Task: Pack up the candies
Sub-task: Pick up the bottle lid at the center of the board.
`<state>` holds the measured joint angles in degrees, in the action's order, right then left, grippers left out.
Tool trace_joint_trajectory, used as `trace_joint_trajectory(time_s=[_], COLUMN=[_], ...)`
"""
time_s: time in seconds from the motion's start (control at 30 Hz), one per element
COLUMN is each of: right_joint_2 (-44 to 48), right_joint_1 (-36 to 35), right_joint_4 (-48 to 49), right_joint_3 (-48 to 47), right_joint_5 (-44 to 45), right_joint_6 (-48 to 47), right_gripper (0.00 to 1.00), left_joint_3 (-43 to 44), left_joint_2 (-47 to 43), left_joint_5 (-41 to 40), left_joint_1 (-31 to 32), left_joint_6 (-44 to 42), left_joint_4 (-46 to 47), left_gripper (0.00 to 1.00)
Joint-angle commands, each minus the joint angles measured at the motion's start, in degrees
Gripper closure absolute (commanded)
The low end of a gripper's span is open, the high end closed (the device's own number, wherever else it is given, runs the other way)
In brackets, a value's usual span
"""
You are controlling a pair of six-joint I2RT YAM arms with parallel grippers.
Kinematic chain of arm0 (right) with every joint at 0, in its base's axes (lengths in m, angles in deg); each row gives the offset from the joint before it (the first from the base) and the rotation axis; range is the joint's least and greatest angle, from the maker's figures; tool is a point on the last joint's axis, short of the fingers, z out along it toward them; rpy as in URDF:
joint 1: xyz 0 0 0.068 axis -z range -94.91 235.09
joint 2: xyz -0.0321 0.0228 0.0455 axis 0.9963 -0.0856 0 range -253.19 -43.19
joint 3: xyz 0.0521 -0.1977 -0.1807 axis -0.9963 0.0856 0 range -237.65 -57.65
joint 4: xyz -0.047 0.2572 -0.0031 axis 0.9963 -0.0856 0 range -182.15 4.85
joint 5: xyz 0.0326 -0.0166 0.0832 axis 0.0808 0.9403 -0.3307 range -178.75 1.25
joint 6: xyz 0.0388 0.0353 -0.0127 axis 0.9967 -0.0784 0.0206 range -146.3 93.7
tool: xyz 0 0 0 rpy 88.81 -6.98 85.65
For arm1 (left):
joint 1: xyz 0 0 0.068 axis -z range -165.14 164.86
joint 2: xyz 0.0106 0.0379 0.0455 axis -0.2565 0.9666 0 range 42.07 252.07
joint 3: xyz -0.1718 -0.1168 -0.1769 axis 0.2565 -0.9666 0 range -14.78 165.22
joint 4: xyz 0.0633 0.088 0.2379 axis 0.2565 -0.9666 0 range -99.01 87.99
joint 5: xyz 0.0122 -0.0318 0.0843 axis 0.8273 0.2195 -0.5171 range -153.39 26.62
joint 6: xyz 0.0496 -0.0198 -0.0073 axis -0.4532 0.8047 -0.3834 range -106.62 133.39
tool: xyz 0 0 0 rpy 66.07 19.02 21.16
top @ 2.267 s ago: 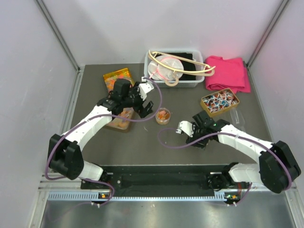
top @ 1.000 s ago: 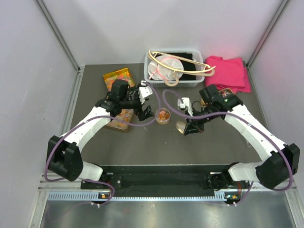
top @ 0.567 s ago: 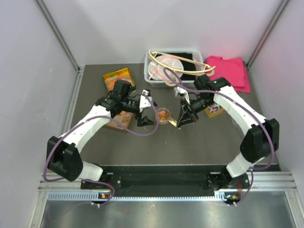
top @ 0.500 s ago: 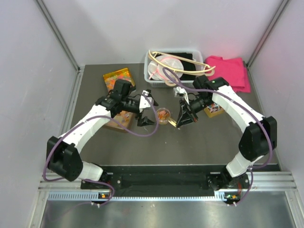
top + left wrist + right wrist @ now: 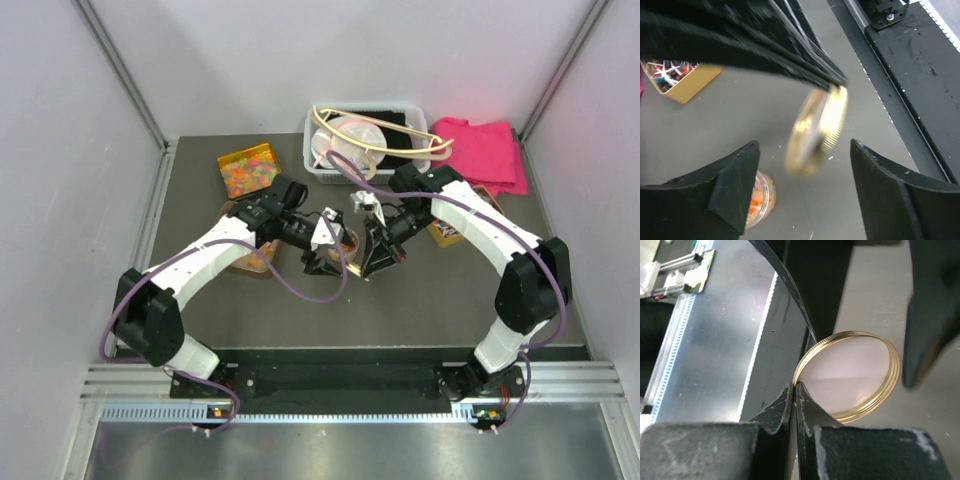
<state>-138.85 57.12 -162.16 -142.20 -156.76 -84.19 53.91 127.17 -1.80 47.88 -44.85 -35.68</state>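
The left gripper (image 5: pixel 804 146) hung with its blunt black fingers (image 5: pixel 735 187) spread wide and the edge of a gold lid between the pads. Just under the left finger in the wrist view, a small clear jar (image 5: pixel 760 202) stood on the matte dark table (image 5: pixel 450 300), with soft orange candies (image 5: pixel 755 199) showing through its wall. More candies, a speckled mix of orange and yellow, filled a shallow tray (image 5: pixel 248 170) near the table's far left, well apart from both grippers. The right gripper (image 5: pixel 795 389) was pinched tight on the rim of the round gold lid (image 5: pixel 850 376) with a ribbed edge and pale inner face, held tilted on edge between the left gripper's open fingers
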Motion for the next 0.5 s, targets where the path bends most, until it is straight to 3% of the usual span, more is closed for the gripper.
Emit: trace_joint_trajectory(time_s=[0.0, 0.17, 0.47], right_joint_2=[-0.4, 0.0, 0.0], right_joint_1=[-2.1, -2.0, -0.8], right_joint_4=[-15.5, -15.5, -15.4], right_joint_3=[-2.4, -2.4, -3.9], right_joint_5=[-2.5, -2.4, -2.3], right_joint_6=[-2.2, -2.4, -2.8], right_gripper=[1.0, 1.0, 1.0], left_joint_3=[4.3, 5.2, 5.4], left_joint_2=[1.4, 2.3, 3.0], left_joint_5=[1.0, 0.1, 0.3], left_joint_1=[1.4, 2.8, 4.5], left_joint_6=[-2.1, -2.6, -6.2], left_joint_4=[-2.0, -3.3, -7.2], left_gripper=[0.27, 0.55, 0.6])
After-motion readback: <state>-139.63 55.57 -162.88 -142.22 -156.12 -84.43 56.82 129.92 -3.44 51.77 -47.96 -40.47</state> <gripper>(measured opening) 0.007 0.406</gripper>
